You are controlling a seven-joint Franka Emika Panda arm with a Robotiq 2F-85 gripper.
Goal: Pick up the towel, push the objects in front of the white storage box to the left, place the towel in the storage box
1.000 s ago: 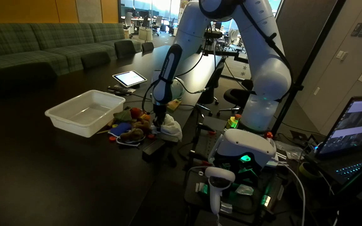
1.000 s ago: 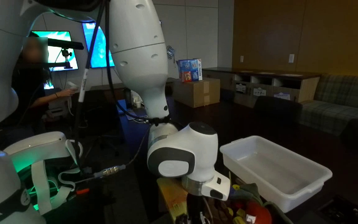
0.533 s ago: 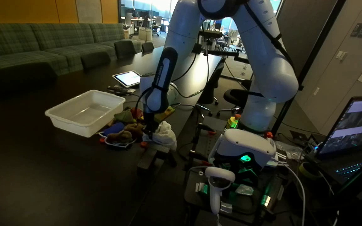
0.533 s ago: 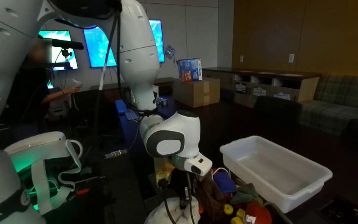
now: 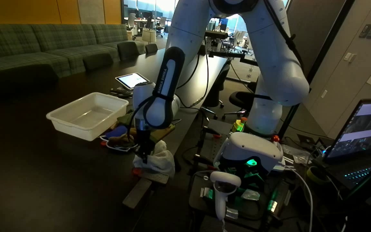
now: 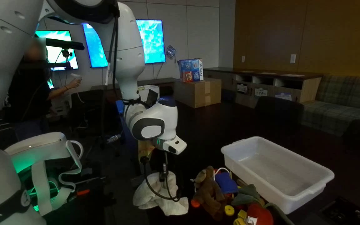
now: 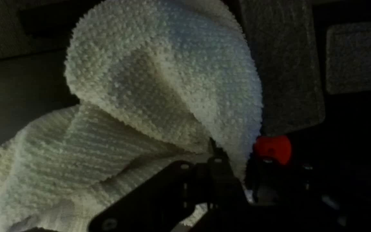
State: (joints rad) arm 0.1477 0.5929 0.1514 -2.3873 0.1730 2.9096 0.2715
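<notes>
Wrist view: gripping towel (image 7: 166, 80) in pincer (image 5: 144, 157). Probably working the push step, judging by objects (image 6: 244, 198) between towel and white storage box (image 6: 278, 175). Next: needing to sweep those left, then lowering towel in.

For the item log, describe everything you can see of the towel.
The towel is off-white and looks like nubby terry cloth with rows of loops. It is bunched into thick, creased folds and pinched by the shut gripper. It is near the edge of the dark table, outside the white storage box; whether anything supports it from below I can't tell.
</notes>
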